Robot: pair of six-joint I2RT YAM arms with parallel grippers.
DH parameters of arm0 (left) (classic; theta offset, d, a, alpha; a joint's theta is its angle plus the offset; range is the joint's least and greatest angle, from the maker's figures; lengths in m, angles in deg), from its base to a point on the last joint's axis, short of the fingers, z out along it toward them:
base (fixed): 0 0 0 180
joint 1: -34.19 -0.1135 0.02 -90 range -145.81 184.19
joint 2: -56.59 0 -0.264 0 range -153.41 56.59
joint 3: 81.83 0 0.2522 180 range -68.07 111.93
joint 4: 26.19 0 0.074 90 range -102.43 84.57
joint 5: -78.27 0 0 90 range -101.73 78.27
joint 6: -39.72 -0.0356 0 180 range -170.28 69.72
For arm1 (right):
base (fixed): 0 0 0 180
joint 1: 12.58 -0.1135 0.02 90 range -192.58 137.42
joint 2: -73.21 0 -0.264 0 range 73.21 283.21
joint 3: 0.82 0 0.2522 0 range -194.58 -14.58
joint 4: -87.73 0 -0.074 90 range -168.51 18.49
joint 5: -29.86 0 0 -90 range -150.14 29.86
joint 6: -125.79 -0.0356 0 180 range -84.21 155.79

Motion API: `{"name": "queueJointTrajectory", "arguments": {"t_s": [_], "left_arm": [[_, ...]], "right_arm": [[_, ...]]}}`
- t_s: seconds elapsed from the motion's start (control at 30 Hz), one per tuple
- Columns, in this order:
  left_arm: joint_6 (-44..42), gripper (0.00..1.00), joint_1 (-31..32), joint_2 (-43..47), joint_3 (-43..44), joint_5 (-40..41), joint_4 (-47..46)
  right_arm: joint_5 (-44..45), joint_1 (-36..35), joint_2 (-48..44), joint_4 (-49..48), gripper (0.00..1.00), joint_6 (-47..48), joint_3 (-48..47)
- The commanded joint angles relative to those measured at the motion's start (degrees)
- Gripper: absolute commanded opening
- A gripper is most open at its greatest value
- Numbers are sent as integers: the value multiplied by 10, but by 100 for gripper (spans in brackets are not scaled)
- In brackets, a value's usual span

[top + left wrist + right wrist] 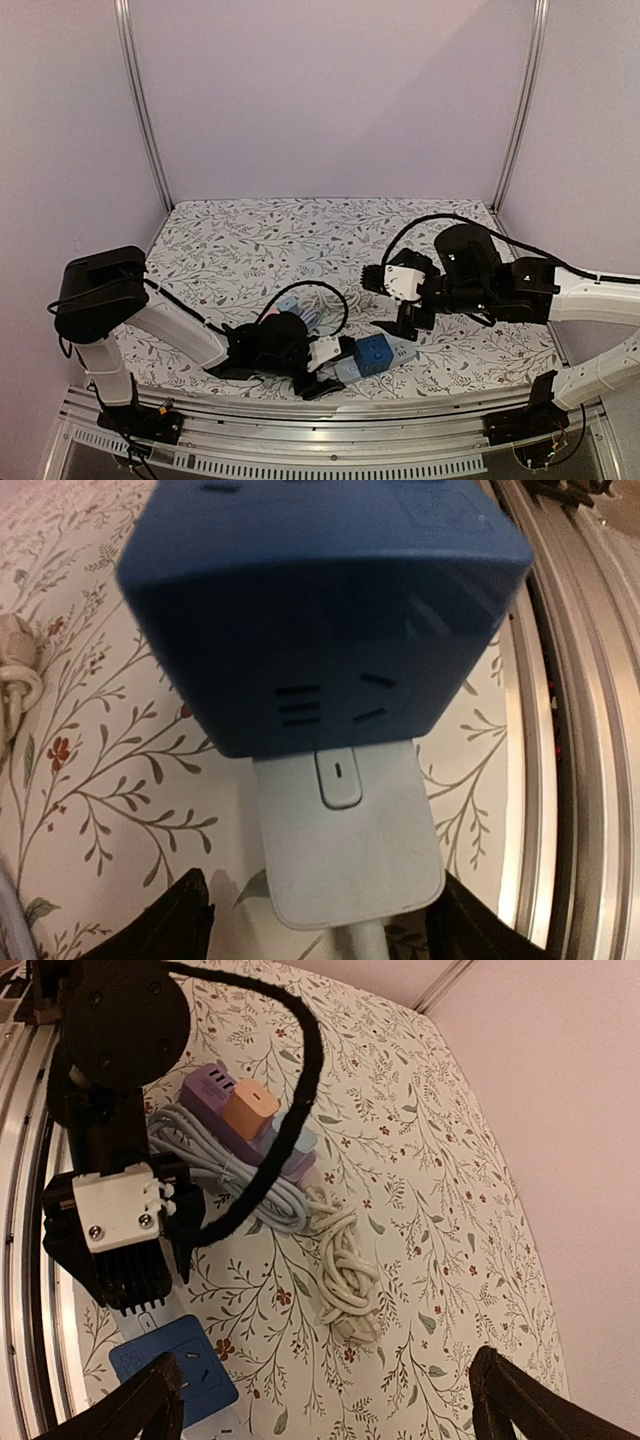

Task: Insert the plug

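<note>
Item one: power strip, pale grey, flat-bodied with a small oval button. In the left wrist view it lies at 6 o'clock of the blue socket cube (pixel 310 610), running on beneath the cube; whether the cube is fully seated cannot be told. Item two: the blue socket cube, resting on the grey power strip near the table's 6 o'clock edge. Item three: left gripper (pixel 325 935), low over the table at 8 o'clock of the cube in the top view. Its jaws are spread to either side of the grey strip's rear end, with a visible gap between one finger and the strip body. Item four: right gripper (pixel 325 1405), at 1 o'clock of the cube in the top view, jaws spread wide and holding nothing. Item five: purple power strip (pixel 215 1090) with an orange adapter (pixel 250 1112) seated on it, at 10 o'clock of the cube. Item six: coiled grey cable (pixel 235 1180), lying against the strip. Item seven: knotted cream cord (pixel 345 1280), just beside the grey coil.
</note>
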Motion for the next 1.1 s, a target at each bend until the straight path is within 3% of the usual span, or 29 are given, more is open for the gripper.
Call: {"name": "queueJointTrajectory", "arguments": {"t_s": [0.0, 0.17, 0.3, 0.4, 0.7, 0.8, 1.07], "left_arm": [[7, 73, 17, -33, 29, 14, 5], [17, 65, 25, -48, 44, 21, -1], [21, 23, 26, -60, 59, 31, 9], [22, 6, 27, -67, 68, 29, 8], [78, 0, 25, -92, 137, 111, 27], [114, 0, 24, -133, 199, 146, 53], [205, 0, 27, -237, 402, 197, 133]], "right_arm": [[56, -4, -22, -64, 99, -79, 11], [81, -7, -44, -101, 99, -125, 39], [130, -7, -64, -128, 99, -173, 49], [191, -8, -68, -138, 99, -241, 43], [345, -6, -38, -130, 99, -391, 5], [365, -7, -32, -119, 99, -439, -12], [410, -7, -68, -205, 99, -501, 42]]}}
